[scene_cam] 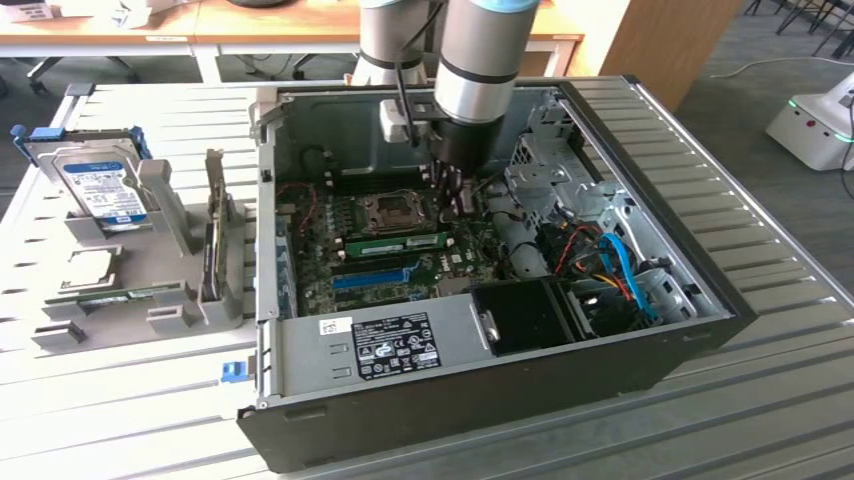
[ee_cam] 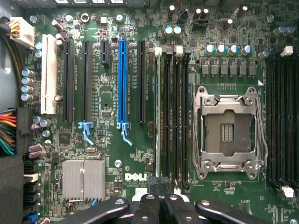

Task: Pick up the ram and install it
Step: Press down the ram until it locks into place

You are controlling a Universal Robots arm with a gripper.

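Pressing w/ closed gripper (ee_cam: 161,203) near one end is the risk: ram (ee_cam: 157,116) stands edge-up in its slot on mobo (ee_cam: 107,158), so far end may stay unlatched, or stick tilts

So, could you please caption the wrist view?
Shut fingers over the motherboard, near the memory slots.
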